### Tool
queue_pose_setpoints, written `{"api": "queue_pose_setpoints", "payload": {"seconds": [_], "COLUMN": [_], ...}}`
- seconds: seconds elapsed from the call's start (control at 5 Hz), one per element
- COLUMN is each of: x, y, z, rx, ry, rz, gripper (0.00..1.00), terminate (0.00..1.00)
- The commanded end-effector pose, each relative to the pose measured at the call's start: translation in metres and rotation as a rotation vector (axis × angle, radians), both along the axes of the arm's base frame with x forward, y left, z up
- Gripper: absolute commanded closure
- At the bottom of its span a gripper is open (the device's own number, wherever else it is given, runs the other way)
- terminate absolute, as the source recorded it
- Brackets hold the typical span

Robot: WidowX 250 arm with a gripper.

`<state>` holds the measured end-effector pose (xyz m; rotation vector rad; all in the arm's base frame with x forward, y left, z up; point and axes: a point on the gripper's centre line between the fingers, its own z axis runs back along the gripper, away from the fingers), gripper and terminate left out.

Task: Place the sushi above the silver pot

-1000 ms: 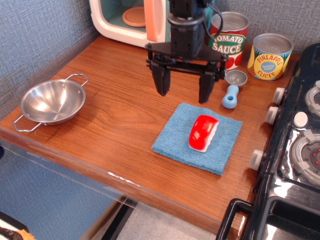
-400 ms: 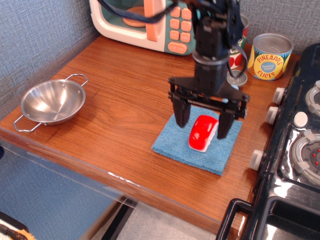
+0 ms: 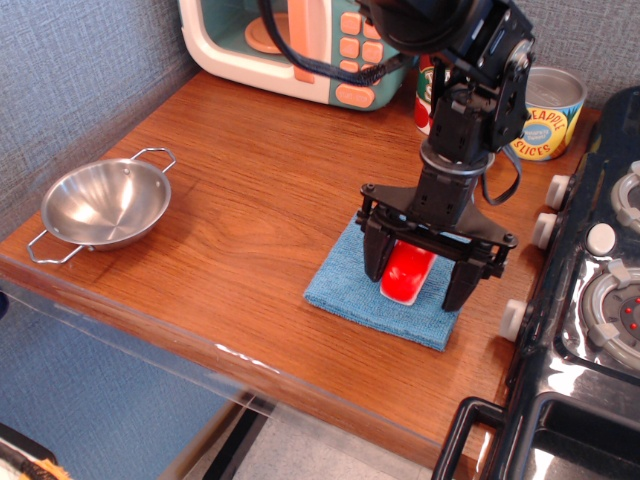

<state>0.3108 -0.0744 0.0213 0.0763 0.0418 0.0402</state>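
The sushi (image 3: 404,278) is seen on the blue cloth (image 3: 352,291) near the front of the table (image 3: 240,200), between the two wide-open fingers (image 3: 374,262) of the gripper (image 3: 417,276), which are lowered on each side. The silver pot (image 3: 103,204) is placed well apart, at the left edge.
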Motion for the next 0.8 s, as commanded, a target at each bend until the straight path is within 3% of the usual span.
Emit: {"api": "queue_pose_setpoints", "payload": {"seconds": [0.0, 0.2, 0.4, 0.6], "x": [0.007, 0.006, 0.008, 0.025], "y": [0.002, 0.006, 0.015, 0.041], "z": [0.013, 0.024, 0.059, 0.094], "rx": [-0.025, -0.070, -0.191, -0.236], "ry": [-0.044, -0.069, -0.139, -0.206], "rz": [-0.011, -0.008, -0.015, 0.022], "gripper": [1.00, 1.00, 1.00, 1.00], "terminate": [0.00, 0.00, 0.00, 0.00]}}
